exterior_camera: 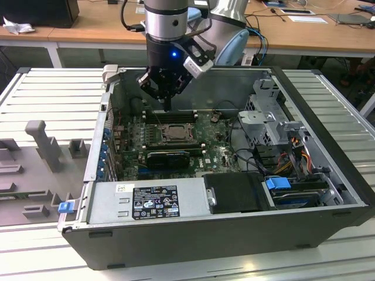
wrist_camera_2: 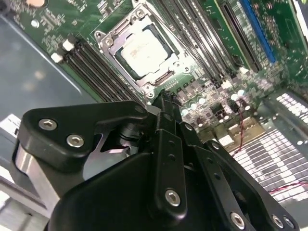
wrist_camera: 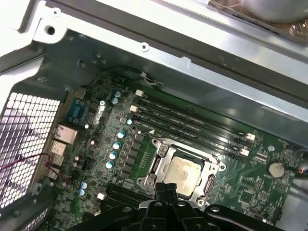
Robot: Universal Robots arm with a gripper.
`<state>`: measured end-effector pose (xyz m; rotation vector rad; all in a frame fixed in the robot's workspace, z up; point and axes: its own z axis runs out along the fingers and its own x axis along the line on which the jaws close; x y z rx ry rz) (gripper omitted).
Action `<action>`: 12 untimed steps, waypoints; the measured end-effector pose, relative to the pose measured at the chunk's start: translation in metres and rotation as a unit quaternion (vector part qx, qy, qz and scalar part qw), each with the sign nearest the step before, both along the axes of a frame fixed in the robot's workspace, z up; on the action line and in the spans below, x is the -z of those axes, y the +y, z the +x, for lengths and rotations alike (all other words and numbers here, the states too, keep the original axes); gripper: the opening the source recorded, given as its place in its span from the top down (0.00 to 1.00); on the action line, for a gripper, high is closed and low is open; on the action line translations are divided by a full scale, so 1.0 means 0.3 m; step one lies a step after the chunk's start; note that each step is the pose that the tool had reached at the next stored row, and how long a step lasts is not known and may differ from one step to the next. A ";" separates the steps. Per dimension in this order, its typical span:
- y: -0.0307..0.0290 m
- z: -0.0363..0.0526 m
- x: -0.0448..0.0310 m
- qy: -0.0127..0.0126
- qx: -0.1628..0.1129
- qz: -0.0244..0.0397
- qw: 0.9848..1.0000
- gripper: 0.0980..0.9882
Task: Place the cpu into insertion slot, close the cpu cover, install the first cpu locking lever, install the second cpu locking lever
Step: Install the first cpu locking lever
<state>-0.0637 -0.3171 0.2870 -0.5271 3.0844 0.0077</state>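
Note:
The cpu [wrist_camera_2: 144, 50], a pale silver square, lies flat in the insertion slot [exterior_camera: 159, 136] on the green motherboard. It also appears in the first wrist view, cpu [wrist_camera: 183, 171]. The cpu cover [wrist_camera_2: 107, 39], a silver frame, lies down around the chip with the chip showing through its window. My gripper [exterior_camera: 168, 108] hangs a little above the board, over the rear edge of the socket by the memory slots. Its black fingers [wrist_camera_2: 166, 103] are pressed together with nothing between them. In the first wrist view the gripper [wrist_camera: 166, 188] overlaps the socket's near edge.
Long black memory slots [wrist_camera_2: 91, 72] flank the socket. The open computer case [exterior_camera: 328, 111] walls in the board. A power supply [exterior_camera: 152, 202] sits at the front, with a drive cage [exterior_camera: 266, 111] and loose cables [exterior_camera: 293, 158] on the exterior view's right. A grey fixture [exterior_camera: 44, 140] stands outside.

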 end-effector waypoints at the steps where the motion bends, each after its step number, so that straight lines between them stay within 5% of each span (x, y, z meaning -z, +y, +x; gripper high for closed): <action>1: 0.000 0.000 0.001 0.000 0.006 0.000 1.000 0.99; 5: 0.000 0.000 0.004 0.000 0.045 -0.001 0.999 0.99; 8: 0.000 0.000 0.008 0.000 0.082 -0.001 0.997 0.99; 11: 0.000 0.000 0.011 0.000 0.117 -0.001 0.993 0.99; 12: 0.000 0.000 0.014 0.000 0.139 -0.001 0.990 0.99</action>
